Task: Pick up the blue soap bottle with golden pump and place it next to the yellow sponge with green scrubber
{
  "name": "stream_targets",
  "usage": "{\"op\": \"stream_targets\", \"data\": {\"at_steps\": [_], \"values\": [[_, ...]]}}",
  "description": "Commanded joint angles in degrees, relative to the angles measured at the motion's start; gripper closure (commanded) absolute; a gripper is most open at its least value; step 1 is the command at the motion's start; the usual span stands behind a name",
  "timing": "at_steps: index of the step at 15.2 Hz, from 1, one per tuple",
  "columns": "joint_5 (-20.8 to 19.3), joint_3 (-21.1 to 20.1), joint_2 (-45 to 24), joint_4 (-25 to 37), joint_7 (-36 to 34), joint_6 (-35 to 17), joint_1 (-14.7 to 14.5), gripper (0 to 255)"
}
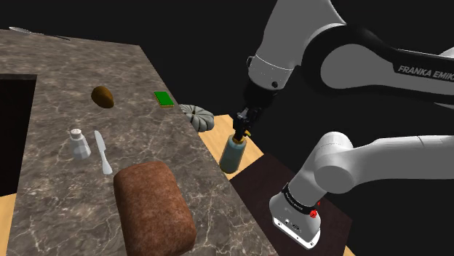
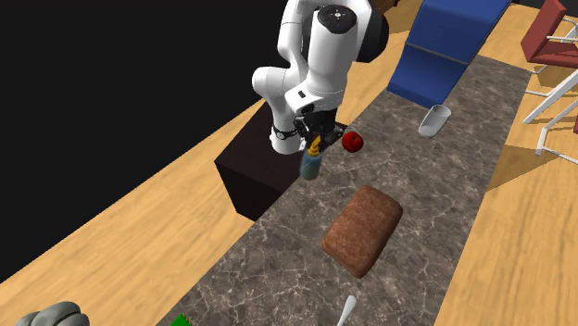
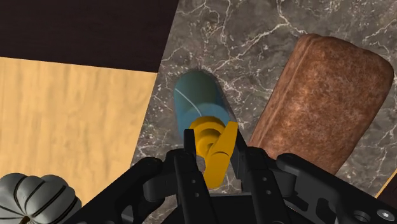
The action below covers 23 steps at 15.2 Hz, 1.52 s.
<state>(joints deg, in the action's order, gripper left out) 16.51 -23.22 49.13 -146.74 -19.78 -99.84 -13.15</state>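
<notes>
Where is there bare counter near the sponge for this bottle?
The tool grips the bottle. Bare counter lies between the sponge and the brown oval thing, and between the sponge and the loaf. It's crowded by the shaker and knife.

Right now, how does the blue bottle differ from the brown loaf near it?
The bottle stands upright; the loaf lies flat. The bottle is slim and blue; the loaf is broad and brown. The hand clasps the bottle's pump; nothing grips the loaf. Both have rounded edges.
</notes>
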Motion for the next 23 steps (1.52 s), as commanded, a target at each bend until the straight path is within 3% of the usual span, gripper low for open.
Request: {"op": "stream_targets", "data": {"at_steps": [1, 21, 23], "values": [[-0.4, 0.5, 0.0, 1.5, 0.0, 1.5, 0.2, 255], [-3.5, 3.5, -3.4, 18.6, -0.7, 15.3, 1.8, 255], [-4.0, 3.4, -5.2, 19.1, -0.3, 14.1, 2.4, 255]]}}
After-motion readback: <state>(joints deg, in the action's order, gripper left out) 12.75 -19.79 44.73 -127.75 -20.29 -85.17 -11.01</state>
